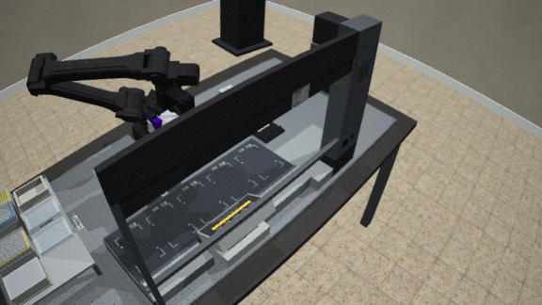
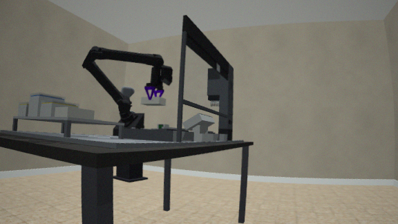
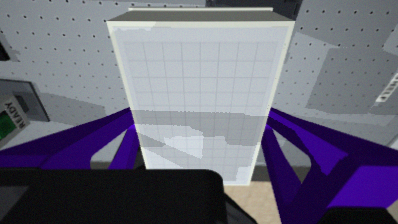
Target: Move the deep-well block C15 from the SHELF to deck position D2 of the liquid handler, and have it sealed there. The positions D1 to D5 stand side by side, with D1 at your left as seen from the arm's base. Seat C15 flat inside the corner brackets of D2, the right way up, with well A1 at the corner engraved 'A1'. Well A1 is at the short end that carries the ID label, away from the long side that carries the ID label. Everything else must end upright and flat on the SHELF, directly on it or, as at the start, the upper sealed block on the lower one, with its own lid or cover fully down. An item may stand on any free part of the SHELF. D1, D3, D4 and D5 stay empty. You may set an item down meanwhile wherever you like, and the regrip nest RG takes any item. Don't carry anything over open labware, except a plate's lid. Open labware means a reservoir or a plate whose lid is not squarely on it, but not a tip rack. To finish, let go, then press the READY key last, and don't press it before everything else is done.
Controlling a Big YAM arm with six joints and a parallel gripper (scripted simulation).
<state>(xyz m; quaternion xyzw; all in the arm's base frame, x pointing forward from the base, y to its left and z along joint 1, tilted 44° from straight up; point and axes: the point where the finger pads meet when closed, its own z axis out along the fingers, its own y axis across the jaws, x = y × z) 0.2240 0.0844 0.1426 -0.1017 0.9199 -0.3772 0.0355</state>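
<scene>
My gripper [image 3: 200, 111] is shut on a white sealed deep-well block [image 3: 200, 95], its purple fingers clamped on the two long sides. The film seal with a well grid faces the wrist camera, and no ID label shows. In the side view the gripper [image 2: 153, 92] holds the block [image 2: 153, 101] level, high above the table and just behind the gantry post. From above, the gripper [image 1: 157, 121] and the block [image 1: 169, 116] are partly hidden by the gantry beam. The deck [image 1: 202, 198] with its row of corner brackets lies empty on the other side of the beam.
The tall black gantry [image 1: 235, 118] spans the deck, with the pipetting head [image 2: 215, 86] hanging at its far end. The shelf [image 1: 28, 226] at the left carries several plates and racks. The green READY key [image 3: 7, 120] is below the block at the left.
</scene>
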